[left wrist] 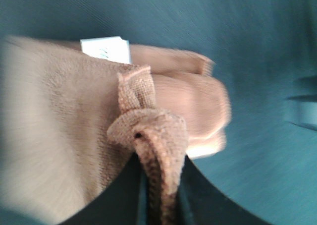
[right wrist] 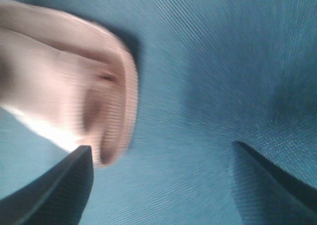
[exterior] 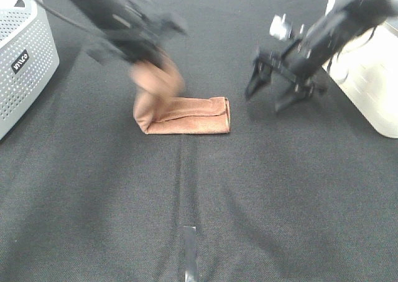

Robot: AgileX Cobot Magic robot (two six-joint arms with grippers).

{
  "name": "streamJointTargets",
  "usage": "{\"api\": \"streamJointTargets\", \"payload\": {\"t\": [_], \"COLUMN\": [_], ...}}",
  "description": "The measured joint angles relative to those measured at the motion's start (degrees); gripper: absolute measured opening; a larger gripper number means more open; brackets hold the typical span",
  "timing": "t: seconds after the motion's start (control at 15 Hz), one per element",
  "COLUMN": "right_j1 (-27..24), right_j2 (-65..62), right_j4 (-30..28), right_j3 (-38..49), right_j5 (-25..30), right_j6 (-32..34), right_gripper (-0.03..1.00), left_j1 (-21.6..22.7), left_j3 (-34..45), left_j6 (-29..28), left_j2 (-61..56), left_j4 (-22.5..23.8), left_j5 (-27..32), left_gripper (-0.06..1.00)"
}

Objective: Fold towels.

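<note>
Under your left pincer (left wrist: 161, 175): towel (exterior: 186, 116) end clamped, raised | long axis runs toward your right pincer (exterior: 264, 102) | right pincer spread, empty, just beside far end.

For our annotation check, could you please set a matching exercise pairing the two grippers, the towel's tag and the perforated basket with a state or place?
1. left gripper
2. right gripper
3. tag
4. basket

A. open, holding nothing
B. far left in the high view
C. shut on the towel
D. small white patch on the brown cloth

Pairs: 1-C, 2-A, 3-D, 4-B
</note>
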Motion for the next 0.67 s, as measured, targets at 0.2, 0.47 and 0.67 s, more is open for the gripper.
{"api": "streamJointTargets", "payload": {"t": [0.2,0.47,0.67], "right_j1": [0.00,0.00,0.00], "right_j2": [-2.69,-3.67,-3.67], "right_j4": [-2.75,-5.73,-5.04], "right_j3": [-0.11,-0.11,-0.11], "right_j5": [1.09,2.58,3.84], "right_j6": [2.35,4.47,4.01], "right_gripper": [0.74,0.74,0.74], "left_j1": [-2.58,-3.55,-2.81], "left_j3": [-3.21,-3.78,-6.93], "left_j6": [-3.67,-3.95,-0.69], "left_j2": [5.27,6.36,6.36], "left_j4": [-5.44,-10.54,-15.99], "left_j5": [-2.64,-6.13,-7.56], "left_gripper": [0.17,0.71,0.81]}}
